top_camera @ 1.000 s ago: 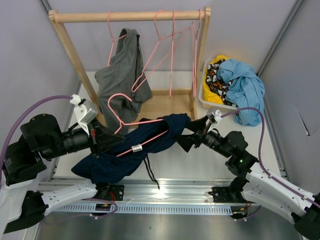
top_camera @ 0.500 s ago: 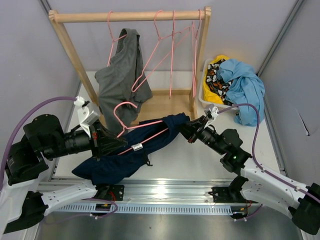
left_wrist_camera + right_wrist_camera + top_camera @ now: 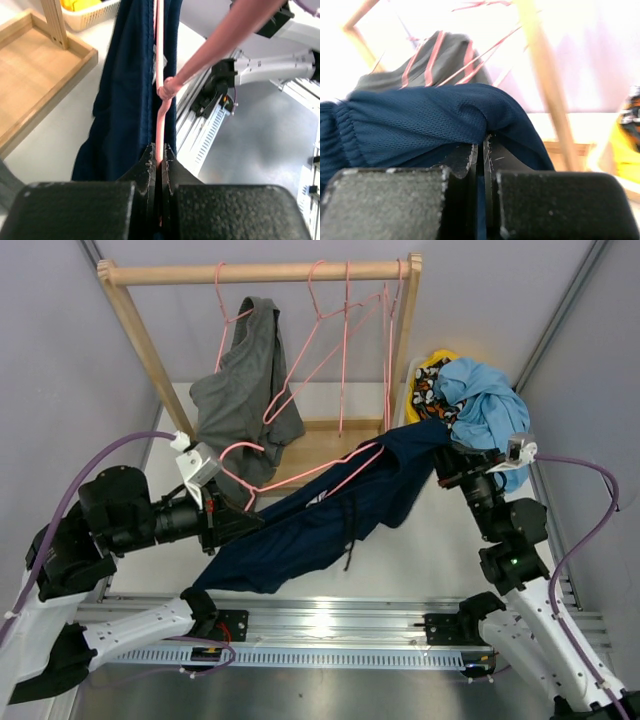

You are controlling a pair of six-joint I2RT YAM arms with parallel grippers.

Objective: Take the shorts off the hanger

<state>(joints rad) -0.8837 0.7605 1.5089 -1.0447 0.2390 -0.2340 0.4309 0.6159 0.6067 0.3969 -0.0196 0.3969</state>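
The navy blue shorts point(image 3: 330, 515) hang stretched across the middle of the table, still threaded on a pink wire hanger point(image 3: 300, 472). My left gripper point(image 3: 238, 517) is shut on the hanger's wire near its lower left end; the left wrist view shows the pink hanger wire point(image 3: 159, 75) pinched between the jaws at the left gripper point(image 3: 160, 150), with the shorts' fabric point(image 3: 125, 100) draped beside it. My right gripper point(image 3: 447, 455) is shut on the upper right edge of the shorts, holding it up near the basket. In the right wrist view the shorts' mesh cloth point(image 3: 420, 125) bunches over the right gripper point(image 3: 481, 142).
A wooden clothes rack point(image 3: 260, 273) stands at the back with a grey garment point(image 3: 245, 390) and several bare pink hangers point(image 3: 345, 340). Its wooden base point(image 3: 320, 445) lies under the shorts. A white basket point(image 3: 408, 430) with a light blue cloth point(image 3: 490, 410) sits at the right.
My right gripper went from open to shut on the shorts' edge and pulled it up and right toward the basket, stretching the cloth. The left arm shifted slightly right with the hanger.
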